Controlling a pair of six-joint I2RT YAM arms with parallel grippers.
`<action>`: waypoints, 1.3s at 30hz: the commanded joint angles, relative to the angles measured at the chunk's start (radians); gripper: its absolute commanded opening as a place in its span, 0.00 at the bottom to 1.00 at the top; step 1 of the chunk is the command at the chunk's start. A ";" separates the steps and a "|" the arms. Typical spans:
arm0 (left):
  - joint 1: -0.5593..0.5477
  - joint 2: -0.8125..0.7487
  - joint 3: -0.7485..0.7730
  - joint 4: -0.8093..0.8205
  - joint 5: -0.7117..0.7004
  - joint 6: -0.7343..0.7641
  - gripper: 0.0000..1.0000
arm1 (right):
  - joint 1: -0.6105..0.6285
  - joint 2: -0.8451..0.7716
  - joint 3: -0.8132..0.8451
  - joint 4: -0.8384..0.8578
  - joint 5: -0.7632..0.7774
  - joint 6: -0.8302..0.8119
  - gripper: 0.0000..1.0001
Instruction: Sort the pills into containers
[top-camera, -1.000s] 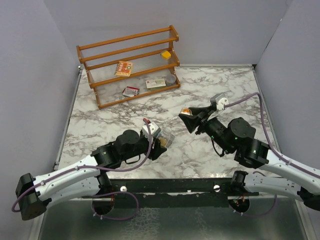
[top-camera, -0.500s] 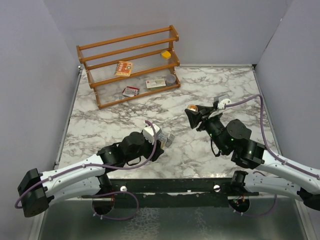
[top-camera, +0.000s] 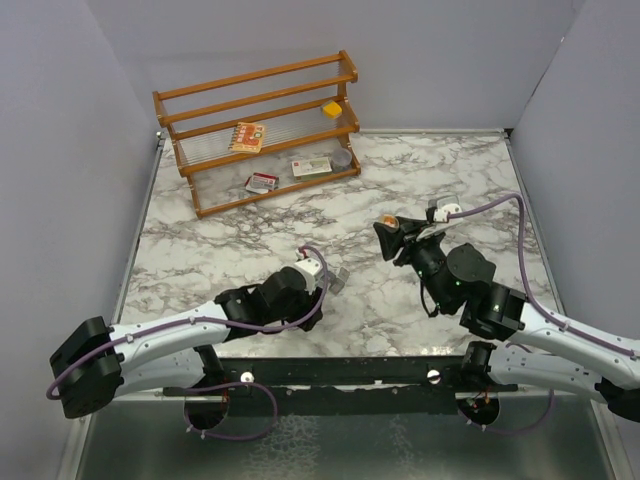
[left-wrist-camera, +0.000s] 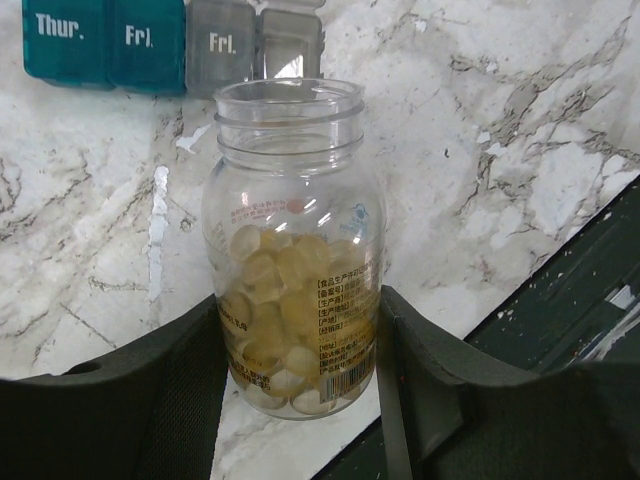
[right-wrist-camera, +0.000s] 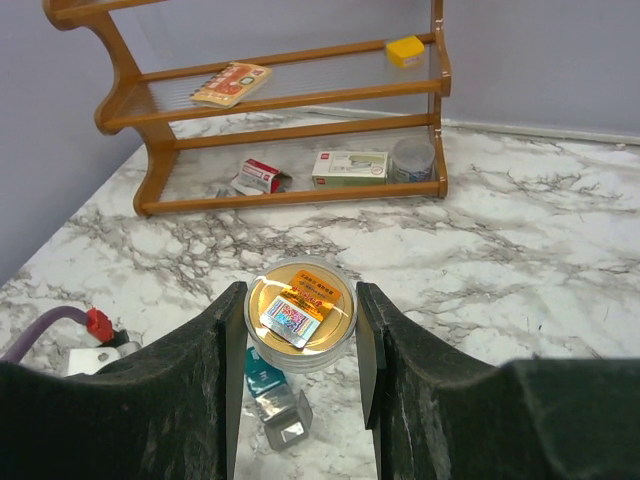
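My left gripper (left-wrist-camera: 300, 370) is shut on a clear pill bottle (left-wrist-camera: 295, 250) with no cap, about half full of pale yellow pills. The bottle's base is near the table's front edge. The container strip (left-wrist-camera: 150, 40) lies just beyond the bottle, with teal compartments marked "Thur." and "Fri." and grey ones beside them. My right gripper (right-wrist-camera: 300, 335) is shut on the bottle's round gold cap (right-wrist-camera: 300, 312) and holds it above the table. The strip (right-wrist-camera: 275, 400) shows below the cap. In the top view the left gripper (top-camera: 325, 280) and the right gripper (top-camera: 388, 226) are apart at mid-table.
A wooden rack (top-camera: 260, 130) stands at the back left with flat printed packets (top-camera: 247, 136), a yellow block (top-camera: 331, 108) and a small grey jar (top-camera: 342, 157). The dark front rail (left-wrist-camera: 580, 290) runs just right of the bottle. Grey walls enclose the table.
My left arm has lowered with the bottle. My right gripper has drawn slightly right and back with the cap.
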 joint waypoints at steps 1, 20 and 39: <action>-0.006 0.035 0.039 -0.040 -0.021 -0.030 0.00 | 0.000 -0.003 -0.016 -0.005 0.021 0.035 0.02; -0.009 0.266 0.207 -0.173 -0.006 0.011 0.00 | 0.001 -0.049 -0.075 -0.024 0.012 0.076 0.02; 0.010 0.423 0.433 -0.434 0.026 0.108 0.00 | 0.002 -0.110 -0.102 -0.067 0.021 0.082 0.02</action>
